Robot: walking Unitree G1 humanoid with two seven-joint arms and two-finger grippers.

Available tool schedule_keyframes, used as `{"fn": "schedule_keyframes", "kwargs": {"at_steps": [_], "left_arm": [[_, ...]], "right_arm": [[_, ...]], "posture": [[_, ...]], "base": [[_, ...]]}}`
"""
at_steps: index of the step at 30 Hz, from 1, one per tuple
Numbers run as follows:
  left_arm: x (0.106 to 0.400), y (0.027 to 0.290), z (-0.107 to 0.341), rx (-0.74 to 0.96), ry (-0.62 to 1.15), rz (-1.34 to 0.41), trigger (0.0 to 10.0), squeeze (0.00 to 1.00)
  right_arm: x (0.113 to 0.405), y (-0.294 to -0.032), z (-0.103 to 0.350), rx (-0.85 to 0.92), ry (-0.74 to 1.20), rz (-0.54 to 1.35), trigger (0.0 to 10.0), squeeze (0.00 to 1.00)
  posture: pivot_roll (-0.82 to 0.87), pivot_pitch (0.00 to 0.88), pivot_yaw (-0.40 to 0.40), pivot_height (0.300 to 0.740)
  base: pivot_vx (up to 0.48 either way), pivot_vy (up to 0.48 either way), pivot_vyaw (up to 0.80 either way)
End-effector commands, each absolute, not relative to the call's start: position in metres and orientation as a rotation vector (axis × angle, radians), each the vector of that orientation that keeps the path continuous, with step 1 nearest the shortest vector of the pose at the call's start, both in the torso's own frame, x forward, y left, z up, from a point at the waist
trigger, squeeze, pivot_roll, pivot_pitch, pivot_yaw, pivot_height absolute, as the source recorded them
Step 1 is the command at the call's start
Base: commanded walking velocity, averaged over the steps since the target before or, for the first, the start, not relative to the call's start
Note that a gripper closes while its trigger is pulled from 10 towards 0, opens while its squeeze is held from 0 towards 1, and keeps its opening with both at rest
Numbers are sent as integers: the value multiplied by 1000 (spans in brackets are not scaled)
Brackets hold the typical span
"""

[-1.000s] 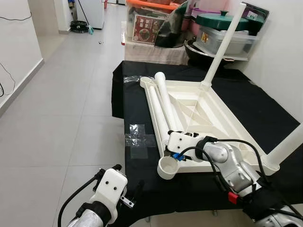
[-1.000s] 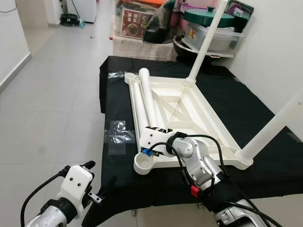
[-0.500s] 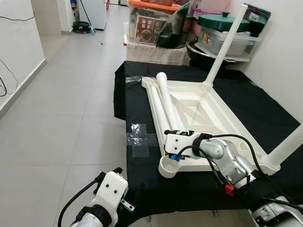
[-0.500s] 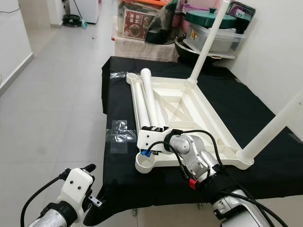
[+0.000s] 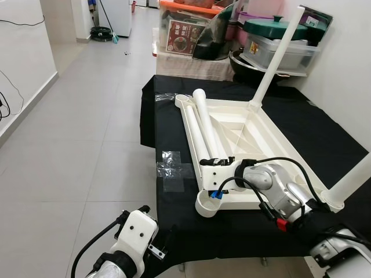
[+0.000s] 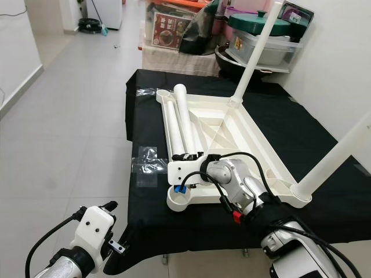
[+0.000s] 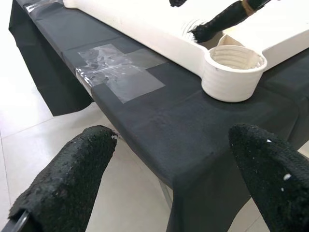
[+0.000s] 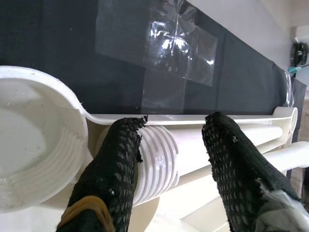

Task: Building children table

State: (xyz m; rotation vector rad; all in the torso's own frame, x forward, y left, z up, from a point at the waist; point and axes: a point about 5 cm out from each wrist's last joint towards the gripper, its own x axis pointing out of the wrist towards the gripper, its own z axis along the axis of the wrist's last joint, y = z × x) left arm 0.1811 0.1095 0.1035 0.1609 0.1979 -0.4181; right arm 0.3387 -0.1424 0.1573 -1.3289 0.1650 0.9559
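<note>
Pale tiled floor (image 5: 87, 116) and white walls (image 5: 23, 52) surround cluttered storage boxes (image 5: 185, 29) beyond a black-draped surface (image 5: 168, 133).

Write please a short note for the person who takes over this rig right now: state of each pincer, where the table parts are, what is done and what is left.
Right pincer: open, its fingers on either side of the threaded end of a loose leg, not closed on it.
Left pincer: open, low beside the black-covered bench, holding nothing.
Tabletop: upside down on the bench.
Done: two legs stand upright in the right-side corners, the far leg and the near leg.
Left: two loose legs lie along the tabletop's left edge. The near-left socket and the far-left socket are empty. Grip the leg and screw it into the near socket, probably.
</note>
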Motion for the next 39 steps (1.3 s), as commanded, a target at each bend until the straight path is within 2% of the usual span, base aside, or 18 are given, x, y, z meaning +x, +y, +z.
{"fn": "schedule_keyframes", "kwargs": {"at_steps": [1,9,18,26,39], "left_arm": [[179,106,105,144,200,-431,10000,0],[179,106,105,139,202,-430,10000,0],[179,105,106,138,200,-430,10000,0],[179,105,105,136,201,-430,10000,0],[180,105,105,130,207,-436,10000,0]], "right_arm": [[337,-163,147,-1374,310,959,10000,0],[334,-174,143,-1392,416,1033,10000,0],[345,-163,154,-1339,336,896,10000,0],[340,-159,153,-1299,314,863,10000,0],[335,-152,163,-1175,209,689,10000,0]], "posture": [[38,41,-167,740],[37,47,-167,740],[37,50,-169,740],[36,49,-167,740],[28,51,-161,740]], "base": [[0,0,0],[0,0,0],[0,0,0],[0,0,0],[0,0,0]]}}
